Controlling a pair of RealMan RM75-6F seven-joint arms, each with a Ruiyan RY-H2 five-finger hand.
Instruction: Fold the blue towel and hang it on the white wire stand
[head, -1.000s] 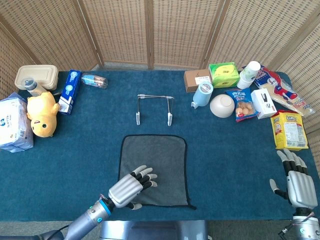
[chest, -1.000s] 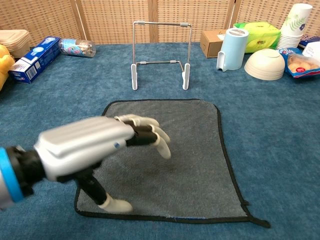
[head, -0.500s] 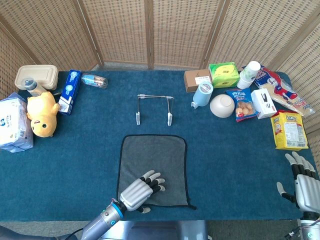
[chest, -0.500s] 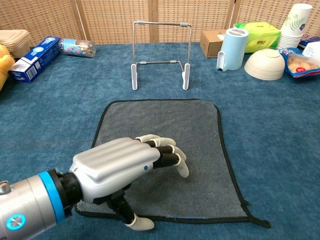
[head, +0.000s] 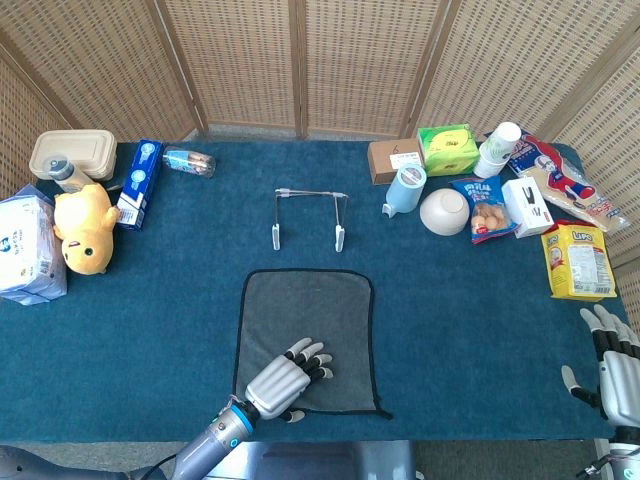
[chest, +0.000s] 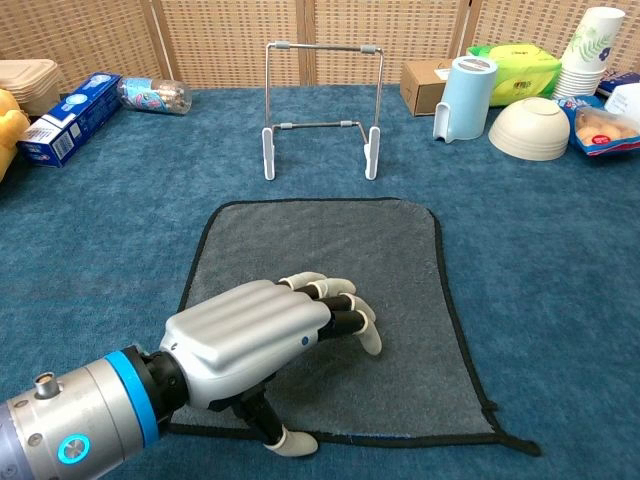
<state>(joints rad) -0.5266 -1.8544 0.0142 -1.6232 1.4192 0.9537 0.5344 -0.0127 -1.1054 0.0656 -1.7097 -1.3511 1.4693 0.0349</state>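
The towel (chest: 330, 270) lies flat and unfolded on the deep blue carpet-like table cover (head: 150, 300), just in front of the wire stand (chest: 320, 108). It reads grey, a soft napped square with a thin dark stitched border and a loose thread tail at the near right corner. The stand is a thin metal frame bent into an upright arch, with a lower crossbar and two white feet; nothing hangs on it.

The left hand (chest: 265, 345) has a smooth silver-grey shell over the back, dark segmented fingers (chest: 345, 320) with pale rounded tips, and a blue ring at the wrist. It sits over the towel's near left part, palm down, fingers curled forward and down toward the cloth with the thumb tip at the near hem; whether it actually pinches any fabric I cannot tell. The right hand (head: 615, 365) is far to the right of the stand at the table's near edge, fingers spread and pointing forward, holding nothing.

Right of the stand are a pale blue cylindrical jug (chest: 462, 98), a matte cream bowl (chest: 528, 128) turned upside down, a cardboard box (head: 392, 158) and a green packet (head: 446, 148). Left of the stand are a long blue carton (head: 138, 182) and a plush yellow toy (head: 84, 228).
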